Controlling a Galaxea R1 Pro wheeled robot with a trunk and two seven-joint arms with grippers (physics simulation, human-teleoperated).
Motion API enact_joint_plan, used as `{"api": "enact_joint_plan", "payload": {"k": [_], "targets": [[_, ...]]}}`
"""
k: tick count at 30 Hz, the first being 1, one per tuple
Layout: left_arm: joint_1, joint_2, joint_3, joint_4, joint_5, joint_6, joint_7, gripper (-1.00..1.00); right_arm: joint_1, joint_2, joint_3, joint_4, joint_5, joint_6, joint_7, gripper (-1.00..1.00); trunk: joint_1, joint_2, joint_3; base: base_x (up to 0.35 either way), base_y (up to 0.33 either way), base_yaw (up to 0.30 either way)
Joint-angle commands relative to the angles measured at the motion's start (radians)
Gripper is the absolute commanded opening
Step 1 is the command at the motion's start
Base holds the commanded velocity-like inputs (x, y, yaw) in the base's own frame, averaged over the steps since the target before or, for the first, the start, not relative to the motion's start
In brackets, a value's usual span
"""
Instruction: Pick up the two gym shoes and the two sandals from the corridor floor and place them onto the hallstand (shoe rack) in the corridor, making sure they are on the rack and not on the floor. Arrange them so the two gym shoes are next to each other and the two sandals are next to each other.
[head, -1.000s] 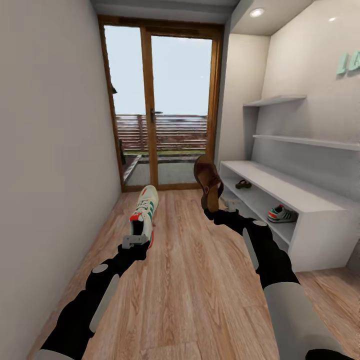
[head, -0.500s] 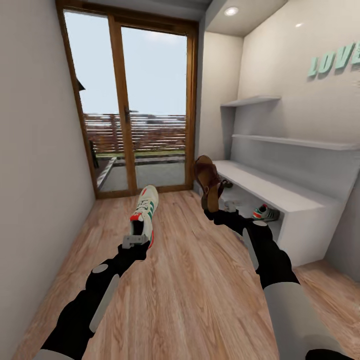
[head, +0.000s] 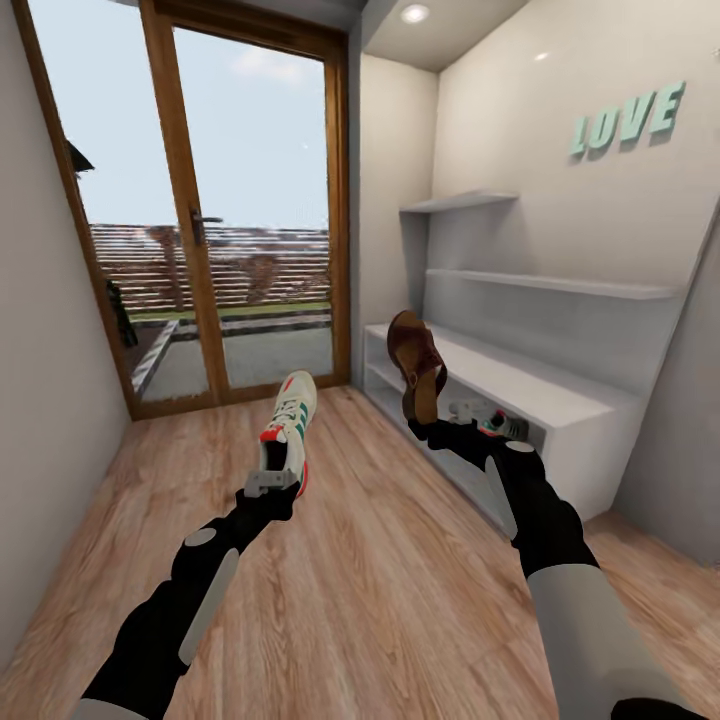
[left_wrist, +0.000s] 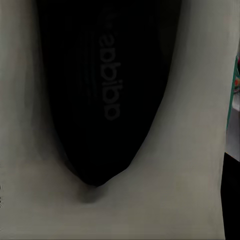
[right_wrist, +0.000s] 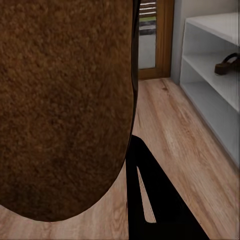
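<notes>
Up in the air over the floor (head: 380, 560), a sneaker (head: 290, 425) rides in the left gripper (head: 270, 483), clamped at its heel, toe pointing away, and a sandal (head: 415, 362) stands nearly upright in the right gripper (head: 425, 425), pinched at its lower end. Both jaws are closed on their loads. Just right of the sandal is the rack (head: 560, 400), whose lower shelf already holds a second sneaker (head: 505, 425); another sandal (right_wrist: 226, 64) lies on a shelf in the right wrist view. The tall sandal may clip the rack's top edge or twist out of so small a pinch, and each shoe could land away from its mate.
</notes>
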Motion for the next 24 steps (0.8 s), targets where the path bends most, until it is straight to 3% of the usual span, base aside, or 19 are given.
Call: {"api": "enact_joint_plan", "payload": {"k": [1,24], "targets": [[0.000,0.001,0.000,-0.002,0.006,0.005,0.000,-1.00,-0.001,0.002,-0.004,-0.001,0.006,0.005,0.009,-1.00,0.000,0.000,-0.001,0.314,0.152,-0.110],[0.000,0.001,0.000,-0.002,0.006,0.005,0.000,-1.00,-0.001,0.002,-0.004,-0.001,0.006,0.005,0.009,-1.00,0.000,0.000,-0.001,0.314,0.178,-0.007]]}}
